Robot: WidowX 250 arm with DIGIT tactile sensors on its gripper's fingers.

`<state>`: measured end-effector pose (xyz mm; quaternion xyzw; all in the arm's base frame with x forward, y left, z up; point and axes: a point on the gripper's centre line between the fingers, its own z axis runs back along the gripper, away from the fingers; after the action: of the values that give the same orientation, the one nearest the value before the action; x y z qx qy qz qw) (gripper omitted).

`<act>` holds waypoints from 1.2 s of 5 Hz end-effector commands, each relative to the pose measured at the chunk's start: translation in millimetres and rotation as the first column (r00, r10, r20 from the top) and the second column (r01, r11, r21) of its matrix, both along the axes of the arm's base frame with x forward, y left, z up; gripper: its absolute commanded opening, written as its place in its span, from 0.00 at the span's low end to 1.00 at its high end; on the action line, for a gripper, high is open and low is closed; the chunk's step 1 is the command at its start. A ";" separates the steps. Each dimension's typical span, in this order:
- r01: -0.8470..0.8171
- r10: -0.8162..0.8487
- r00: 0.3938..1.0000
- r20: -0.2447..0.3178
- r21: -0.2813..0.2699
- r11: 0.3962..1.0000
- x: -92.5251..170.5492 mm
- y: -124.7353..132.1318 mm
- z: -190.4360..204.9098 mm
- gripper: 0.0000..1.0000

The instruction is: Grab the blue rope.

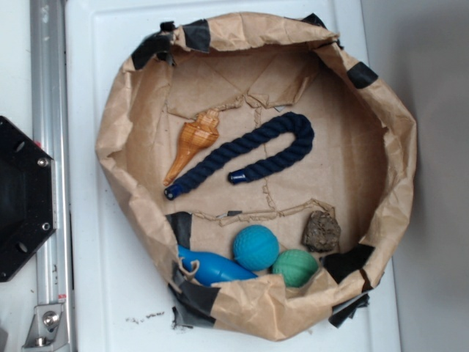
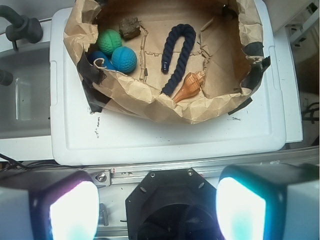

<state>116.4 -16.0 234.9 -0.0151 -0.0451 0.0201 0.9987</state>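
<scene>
six toys lie in a brown paper nest [image 1: 117, 139] on the white worktop [image 1: 110, 293]. the blue rope [image 1: 253, 154] sits mid-nest, bent into a hook, one capped end near the nest's centre, the other by the wall at the shell's tip. an orange shell [image 1: 192, 143] touches its long leg. a teal ball [image 1: 256, 247], a green ball [image 1: 295, 267], a blue pin [image 1: 212, 268] and a rock [image 1: 322, 231] crowd one edge. my hand [image 2: 157, 207] hangs well clear of the nest, its fingers [image 2: 75, 210] spread apart and holding nothing.

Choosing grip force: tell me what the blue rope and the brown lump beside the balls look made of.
Blue rope: twisted fibre strands, matte navy, probably cotton or synthetic; its ends carry glossy blue caps, likely plastic. Brown lump: rough, pitted, dull surface, stone-like, though it could be foam or cork.
</scene>
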 end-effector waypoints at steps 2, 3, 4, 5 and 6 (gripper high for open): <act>-0.083 0.087 0.995 -0.044 0.086 0.993 133.2 39.4 -106.2 1.00; -0.022 0.035 0.994 -0.102 0.121 0.992 153.3 39.8 -148.2 1.00; 0.018 0.008 0.986 -0.166 0.153 0.988 158.4 45.6 -188.0 1.00; 0.021 0.013 0.984 -0.177 0.188 0.982 165.4 47.4 -218.5 1.00; 0.007 0.012 0.986 -0.165 0.111 0.994 176.3 42.8 -228.4 1.00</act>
<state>288.4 24.5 11.8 0.0426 0.0546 0.0154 0.9975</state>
